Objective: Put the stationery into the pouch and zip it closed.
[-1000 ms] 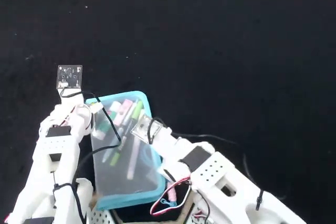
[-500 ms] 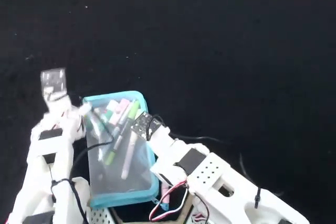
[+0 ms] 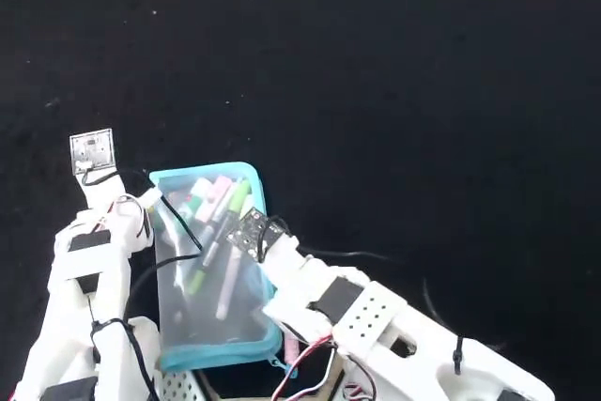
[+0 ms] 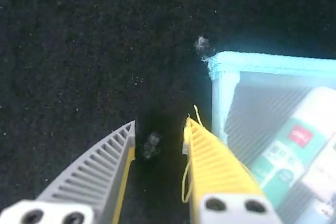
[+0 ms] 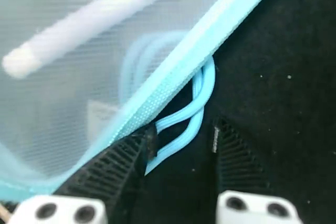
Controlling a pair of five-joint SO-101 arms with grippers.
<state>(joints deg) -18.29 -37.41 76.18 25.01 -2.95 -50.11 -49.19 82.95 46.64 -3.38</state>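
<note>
The light-blue pouch (image 3: pixel 203 175) lies on the black table with its clear mesh face up. Pens and markers (image 3: pixel 222 228) show inside it. My left gripper (image 4: pixel 160 129) is open over bare table just outside a pouch corner (image 4: pixel 223 64), its yellow finger (image 4: pixel 210 161) beside the rim. A white and green tube (image 4: pixel 291 148) lies behind the mesh. My right gripper (image 5: pixel 181 135) is open at the pouch's zipped edge (image 5: pixel 210 40). The blue zip-pull cord (image 5: pixel 197 100) loops between its black fingers. A white pen (image 5: pixel 94 24) lies under the mesh.
The left arm (image 3: pixel 89 274) stands along the pouch's left side and the right arm (image 3: pixel 343 302) comes in from the lower right. Loose cables (image 3: pixel 305 368) hang near the pouch's near end. Black table (image 3: pixel 394 119) stretches far and right.
The pouch has slid left and turned more upright. The left arm has swung left with it. The right arm has shifted slightly left at the pouch's right side.
</note>
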